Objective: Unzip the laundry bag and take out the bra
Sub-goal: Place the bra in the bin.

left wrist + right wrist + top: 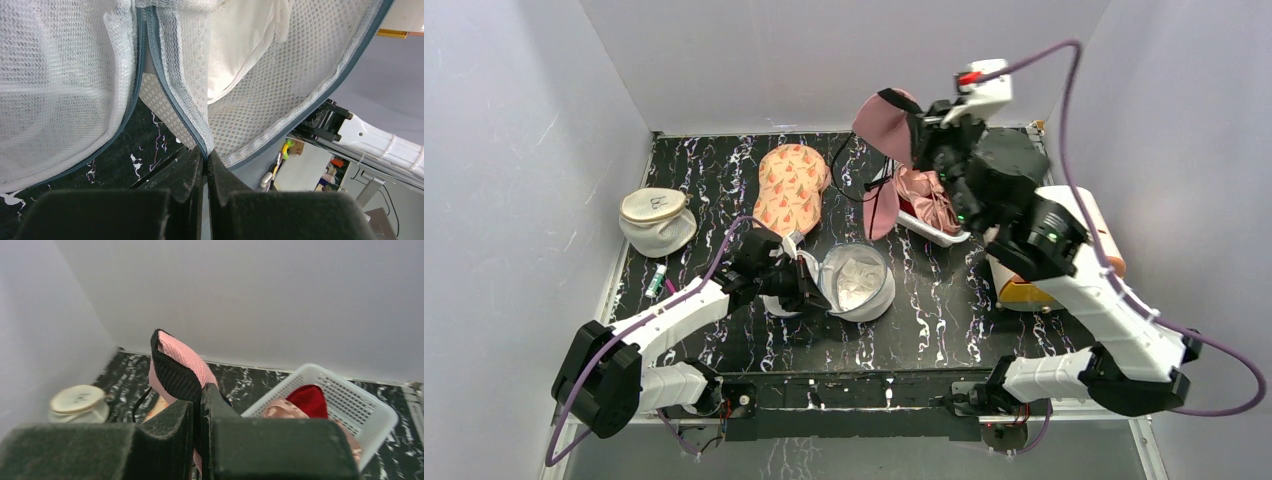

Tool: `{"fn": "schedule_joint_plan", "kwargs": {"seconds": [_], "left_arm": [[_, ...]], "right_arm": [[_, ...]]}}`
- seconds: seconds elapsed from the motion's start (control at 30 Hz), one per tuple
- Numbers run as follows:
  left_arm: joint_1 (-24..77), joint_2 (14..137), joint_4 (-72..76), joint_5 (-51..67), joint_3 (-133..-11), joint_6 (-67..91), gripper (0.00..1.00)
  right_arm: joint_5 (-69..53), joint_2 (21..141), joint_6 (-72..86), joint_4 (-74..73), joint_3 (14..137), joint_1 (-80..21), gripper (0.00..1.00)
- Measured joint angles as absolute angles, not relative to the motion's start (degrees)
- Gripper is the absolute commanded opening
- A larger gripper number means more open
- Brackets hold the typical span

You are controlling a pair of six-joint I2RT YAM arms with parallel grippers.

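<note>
Black marbled worktop, white walls around. Left jaws clamped on the zip rim of the laundry bag near the middle, whitish cloth inside — right jaws pinch the pink bra above the far edge.

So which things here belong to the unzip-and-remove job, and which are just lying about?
Job: laundry bag, pinched at its zip rim by the left gripper; pink black-trimmed bra in the right gripper.
Not the job: cream-topped mesh pouch; orange patterned garment; basket with red cloth.
</note>
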State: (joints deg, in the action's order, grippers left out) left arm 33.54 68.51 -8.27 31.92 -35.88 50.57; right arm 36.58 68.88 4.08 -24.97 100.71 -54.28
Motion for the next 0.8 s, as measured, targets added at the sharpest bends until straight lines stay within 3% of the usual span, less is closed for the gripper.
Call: {"fn": "schedule_joint_plan", "kwargs": {"seconds": [0.13, 0.4, 0.8], "left_arm": [[33.6, 68.4, -9.0, 31.8, -35.9, 50.5, 0.00], [33.6, 67.2, -9.5, 31.2, -35.9, 50.6, 0.00], [33.7, 65.3, -9.5, 30.9, -35.9, 50.8, 0.00]], "right_arm": [[37.6, 74.4, 2.0, -26.1, 101.1, -50.3, 0.00], [18.1, 86.9, 9.3, -33.7, 110.8, -18.0, 0.00], [1.5, 96.7, 16.4, -34.7, 121.2, -2.5, 0.00]]}}
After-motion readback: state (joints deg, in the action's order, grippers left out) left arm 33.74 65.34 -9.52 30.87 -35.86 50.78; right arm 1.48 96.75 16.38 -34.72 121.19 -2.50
